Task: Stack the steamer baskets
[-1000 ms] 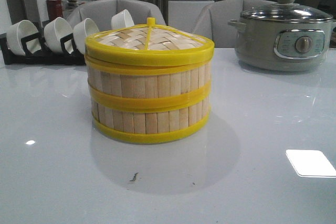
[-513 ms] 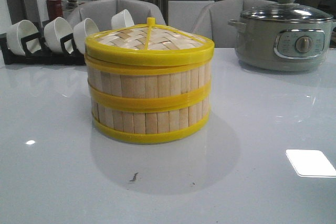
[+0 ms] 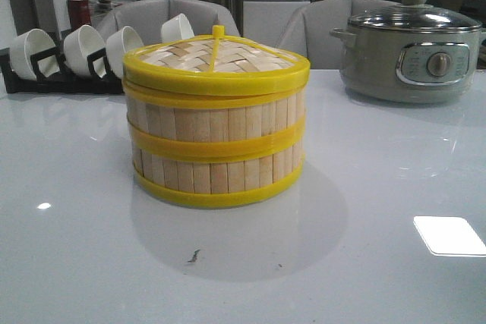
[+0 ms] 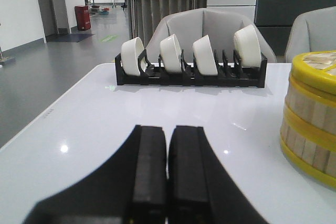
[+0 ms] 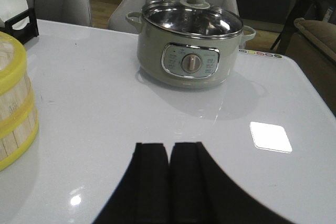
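Note:
Two steamer baskets stand stacked at the table's middle, the upper basket (image 3: 216, 117) on the lower basket (image 3: 216, 174), with slat walls and yellow rims. The woven lid (image 3: 216, 57) sits on top. The stack's edge also shows in the left wrist view (image 4: 312, 114) and in the right wrist view (image 5: 13, 103). My left gripper (image 4: 168, 129) is shut and empty, over bare table left of the stack. My right gripper (image 5: 169, 147) is shut and empty, over bare table right of the stack. Neither gripper shows in the front view.
A black rack with white bowls (image 3: 64, 55) stands at the back left and also shows in the left wrist view (image 4: 191, 64). A grey electric pot with a glass lid (image 3: 410, 47) stands at the back right and in the right wrist view (image 5: 189, 45). Grey chairs stand behind the table.

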{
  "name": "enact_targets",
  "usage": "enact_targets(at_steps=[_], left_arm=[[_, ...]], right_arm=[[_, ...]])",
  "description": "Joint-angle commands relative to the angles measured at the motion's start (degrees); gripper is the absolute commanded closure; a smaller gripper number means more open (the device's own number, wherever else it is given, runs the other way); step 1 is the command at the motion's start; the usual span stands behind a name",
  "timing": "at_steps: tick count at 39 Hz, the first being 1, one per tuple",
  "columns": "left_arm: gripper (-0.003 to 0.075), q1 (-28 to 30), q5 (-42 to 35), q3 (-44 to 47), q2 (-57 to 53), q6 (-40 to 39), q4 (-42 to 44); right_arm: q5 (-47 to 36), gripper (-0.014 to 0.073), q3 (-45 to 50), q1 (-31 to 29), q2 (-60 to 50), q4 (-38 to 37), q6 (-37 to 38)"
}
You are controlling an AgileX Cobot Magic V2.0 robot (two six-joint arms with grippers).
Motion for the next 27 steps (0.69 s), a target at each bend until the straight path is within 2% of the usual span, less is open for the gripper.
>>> enact_targets(at_steps=[1,11,17,24,27], left_arm=[[0.0632,0.03,-4.85,0.01,-0.85,-0.63,0.08],[0.0632,0.03,-4.85,0.01,-0.85,-0.63,0.08],[0.0632,0.03,-4.85,0.01,-0.85,-0.63,0.08],[0.0632,0.03,-4.85,0.01,-0.85,-0.63,0.08],[0.0632,0.03,-4.85,0.01,-0.85,-0.63,0.08]], right_arm=[[-4.74,0.0543,-1.63,-0.35,0.10,-0.47,-0.41],[-3.98,0.0543,1.89,-0.77,-10.81,2.17,1.55],[-3.98,0.0543,9.27,-0.86,-18.23,2.91,2.38],[-3.85,0.0543,17.26,-0.86,-28.71,7.86,2.80],[-4.76,0.0543,19.59,-0.86,-29.85,9.09,2.80]])
